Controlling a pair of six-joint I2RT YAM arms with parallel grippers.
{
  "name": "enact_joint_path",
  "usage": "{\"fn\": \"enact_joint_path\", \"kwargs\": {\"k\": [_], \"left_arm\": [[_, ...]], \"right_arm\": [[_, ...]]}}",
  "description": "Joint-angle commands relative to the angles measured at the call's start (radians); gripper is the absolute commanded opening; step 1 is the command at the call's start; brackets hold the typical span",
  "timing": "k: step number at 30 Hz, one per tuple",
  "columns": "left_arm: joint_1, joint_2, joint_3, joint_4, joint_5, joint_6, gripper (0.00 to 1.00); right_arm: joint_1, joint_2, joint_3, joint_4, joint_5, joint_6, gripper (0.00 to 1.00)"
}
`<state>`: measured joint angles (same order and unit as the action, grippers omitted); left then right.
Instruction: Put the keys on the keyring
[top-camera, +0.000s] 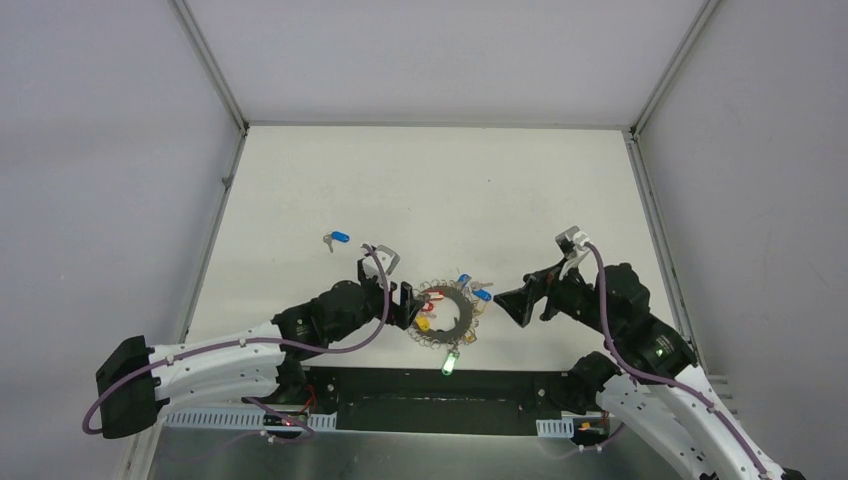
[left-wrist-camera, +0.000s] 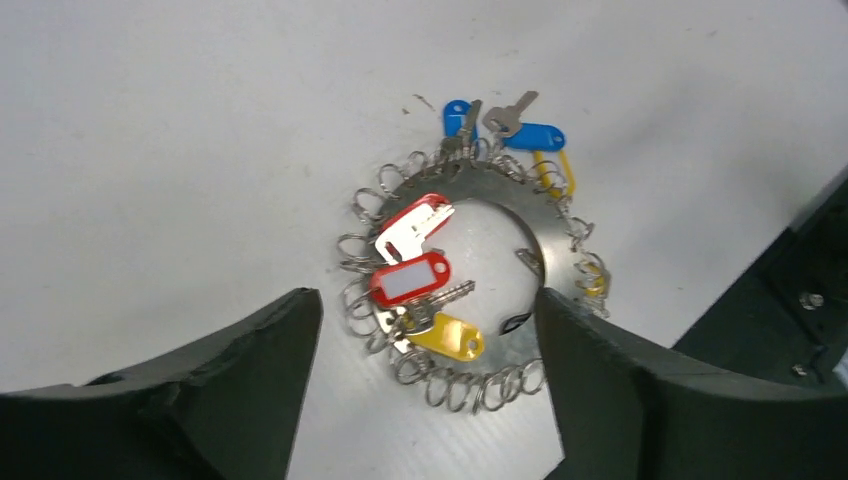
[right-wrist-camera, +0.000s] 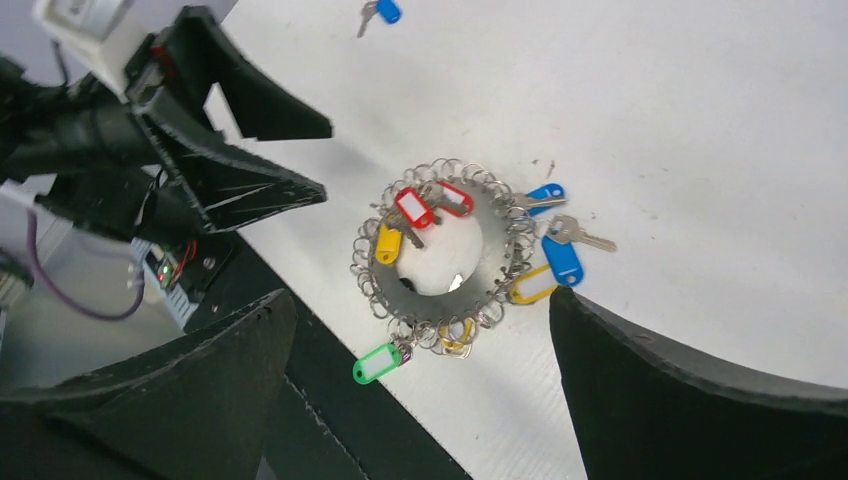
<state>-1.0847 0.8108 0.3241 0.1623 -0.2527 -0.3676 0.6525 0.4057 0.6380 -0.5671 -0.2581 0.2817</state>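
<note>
Keyring (top-camera: 448, 316) lies flat at picture centre. Left gripper (top-camera: 410, 306) and right gripper (top-camera: 508, 305) flank it, jaws apart and empty, seemingly poised to steady it. A loose blue-tagged key (top-camera: 338, 238) waits upper left, unthreaded.

The keyring (top-camera: 447, 312) is hemmed in sideways: left hand (top-camera: 405, 305) tight at 9 o'clock, right hand (top-camera: 512, 302) near at 3. Bare bench (top-camera: 430, 190) at 12 o'clock, wide lane there! Loose blue-tagged key (top-camera: 338, 238) well out at 10; dark base plate (top-camera: 380, 385) crowds 6.
</note>
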Motion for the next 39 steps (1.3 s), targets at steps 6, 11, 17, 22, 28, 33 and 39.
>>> {"fn": "enact_joint_path", "kwargs": {"k": [6, 11, 17, 22, 28, 33, 39], "left_arm": [[0.003, 0.007, 0.256, -0.523, -0.283, -0.226, 0.99], [0.004, 0.132, 0.351, -0.635, -0.22, -0.272, 0.99], [0.084, 0.315, 0.446, -0.671, 0.05, -0.334, 0.99], [0.196, 0.451, 0.488, -0.672, 0.248, -0.446, 0.99], [0.272, 0.534, 0.478, -0.666, 0.358, -0.554, 0.99], [0.298, 0.565, 0.433, -0.645, 0.447, -0.632, 0.99], [0.298, 0.515, 0.33, -0.541, 0.472, -0.716, 0.96]], "right_arm": [[0.002, 0.063, 0.013, -0.109, 0.237, 0.173, 1.0], [0.0, 0.189, 0.031, -0.169, 0.226, 0.201, 1.0], [0.001, 0.303, 0.04, -0.165, 0.191, 0.221, 1.0], [0.0, 0.327, 0.034, -0.16, 0.187, 0.242, 1.0], [-0.003, 0.365, 0.031, -0.1, 0.141, 0.265, 1.0], [-0.012, 0.506, 0.051, 0.039, 0.031, 0.294, 1.0], [-0.017, 0.788, 0.142, 0.105, -0.09, 0.247, 1.0]]}}
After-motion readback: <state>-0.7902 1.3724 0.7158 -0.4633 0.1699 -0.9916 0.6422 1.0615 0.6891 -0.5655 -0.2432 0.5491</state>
